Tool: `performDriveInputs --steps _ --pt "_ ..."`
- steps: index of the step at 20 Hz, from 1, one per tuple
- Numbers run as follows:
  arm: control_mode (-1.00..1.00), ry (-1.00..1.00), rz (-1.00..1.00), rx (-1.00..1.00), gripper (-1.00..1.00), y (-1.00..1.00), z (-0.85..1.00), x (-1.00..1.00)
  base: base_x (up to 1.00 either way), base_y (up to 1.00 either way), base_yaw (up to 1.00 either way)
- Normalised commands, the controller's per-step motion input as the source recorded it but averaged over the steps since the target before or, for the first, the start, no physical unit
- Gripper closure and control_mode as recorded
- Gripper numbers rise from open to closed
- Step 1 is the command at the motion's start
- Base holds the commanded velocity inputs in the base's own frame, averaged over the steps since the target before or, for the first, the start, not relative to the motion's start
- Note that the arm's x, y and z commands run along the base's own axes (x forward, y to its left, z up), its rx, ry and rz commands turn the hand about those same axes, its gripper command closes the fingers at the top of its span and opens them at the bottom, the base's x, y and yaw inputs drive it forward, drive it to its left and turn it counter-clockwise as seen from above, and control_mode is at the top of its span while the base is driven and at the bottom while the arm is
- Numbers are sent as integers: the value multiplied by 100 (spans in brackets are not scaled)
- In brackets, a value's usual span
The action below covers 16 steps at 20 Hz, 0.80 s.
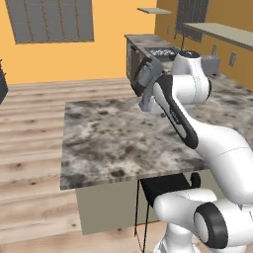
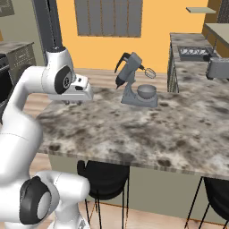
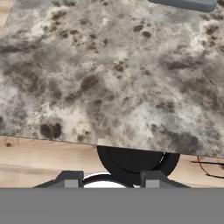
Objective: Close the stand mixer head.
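The small grey stand mixer stands on the far side of the marble island counter. Its stand mixer head is tilted up and back, black tapered end low on the left and the whisk raised clear of the round metal bowl. From the left base camera, the head peeks out behind my arm. My gripper hangs over the counter's near left part, well left of the mixer and apart from it. In the hand view the gripper is open with nothing between its fingertips, and the mixer's flat base shows at the top edge.
A black stool stands under the counter's near edge, with another to the right. A grey toaster and a cooktop sit on the back right counter. Wooden floor lies to the left of the island.
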Motion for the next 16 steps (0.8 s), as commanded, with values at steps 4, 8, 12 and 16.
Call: performDriveInputs --steps 4,8,12,16 --pt "-100 0 0 0 -100 1 0 -27 0 0 0" --pt "-100 2 0 13 -100 0 11 -94 0 0 0" --pt "-100 6 0 21 -100 -1 29 -100 0 0 0" --pt "-100 6 0 17 -100 -1 36 -92 0 0 0"
